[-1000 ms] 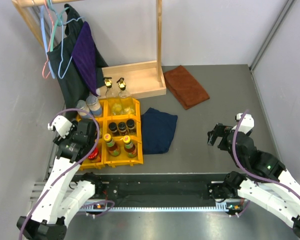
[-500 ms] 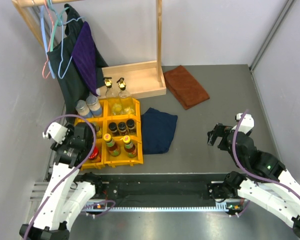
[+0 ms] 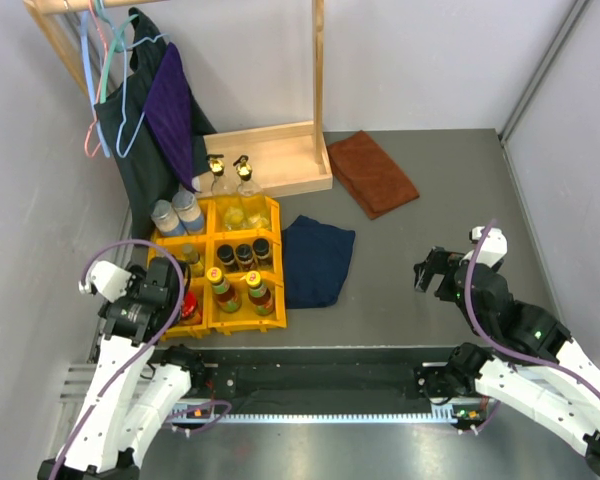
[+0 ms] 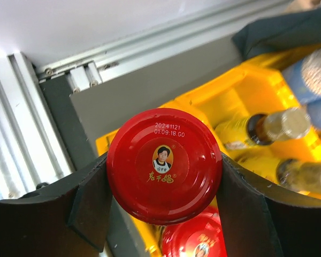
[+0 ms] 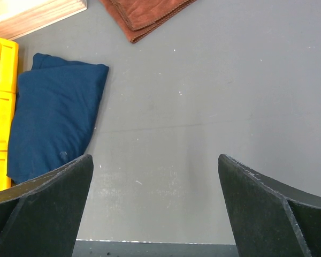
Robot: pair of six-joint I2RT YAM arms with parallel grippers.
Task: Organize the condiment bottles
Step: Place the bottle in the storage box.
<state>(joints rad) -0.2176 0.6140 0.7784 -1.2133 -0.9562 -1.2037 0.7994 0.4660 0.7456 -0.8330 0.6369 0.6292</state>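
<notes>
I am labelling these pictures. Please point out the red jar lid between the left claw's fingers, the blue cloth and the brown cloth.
red jar lid (image 4: 163,165), left wrist view, centre of its top.
blue cloth (image 5: 54,115), right wrist view, middle of the fabric.
brown cloth (image 3: 374,172), top view, middle of the fabric.

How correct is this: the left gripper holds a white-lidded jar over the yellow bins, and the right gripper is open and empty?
Only the lid colour is wrong. The left wrist view shows the left gripper holding a red-lidded jar over the yellow bins. The right gripper is open and empty, as you say.
</notes>
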